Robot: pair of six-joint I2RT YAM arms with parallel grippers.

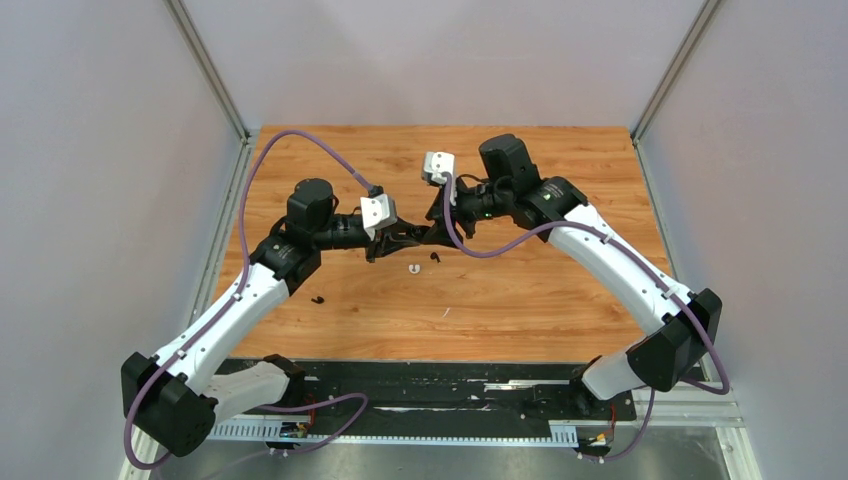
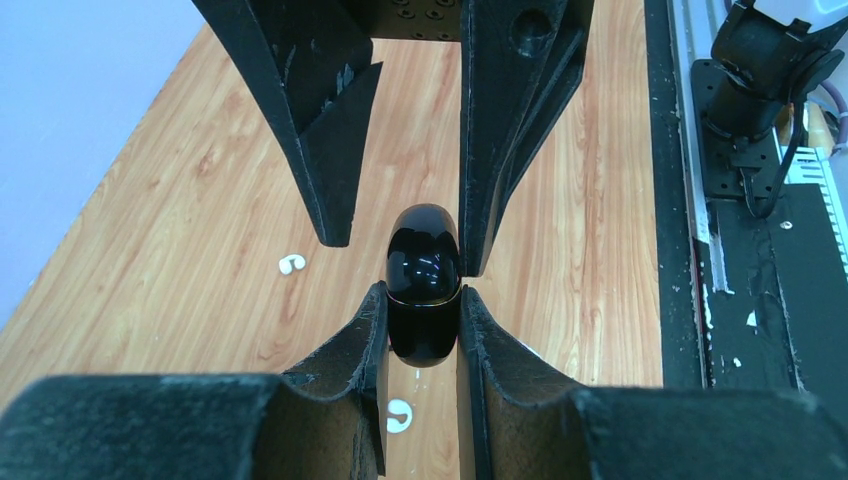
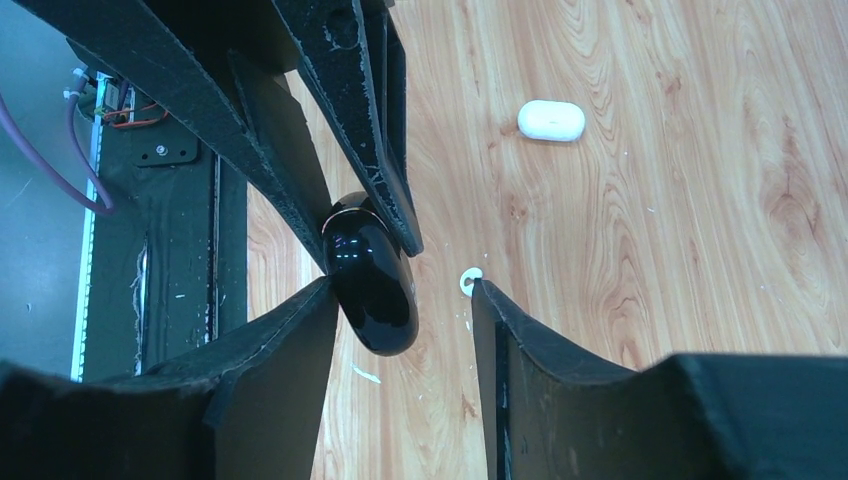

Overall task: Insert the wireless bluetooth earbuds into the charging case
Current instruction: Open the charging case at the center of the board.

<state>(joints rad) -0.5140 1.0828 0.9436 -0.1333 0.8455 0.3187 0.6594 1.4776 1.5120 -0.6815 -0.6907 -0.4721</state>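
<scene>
The case (image 2: 424, 262) hangs over the middle of the table (image 1: 520, 310), pinched between the fingers of the left gripper (image 2: 420, 293), which reaches in from the left side. The right gripper (image 3: 400, 287) meets it from the right, its fingers on either side of the case's other end, one touching and one apart. On the table just nearward lies an earbud (image 1: 413, 268), with another earbud (image 1: 435, 256) just right of it. A third earbud (image 1: 318, 299) lies nearer the left edge, beside the left arm (image 1: 235, 300). A second case (image 3: 551, 120) lies on the table, well apart from the grippers.

One black case (image 2: 424, 290) and one white case (image 3: 551, 120) are counted; near the black case, two white earbuds (image 2: 290, 264) (image 2: 398, 416) and two black earbuds (image 1: 434, 256) (image 1: 318, 299) are spotted.
</scene>
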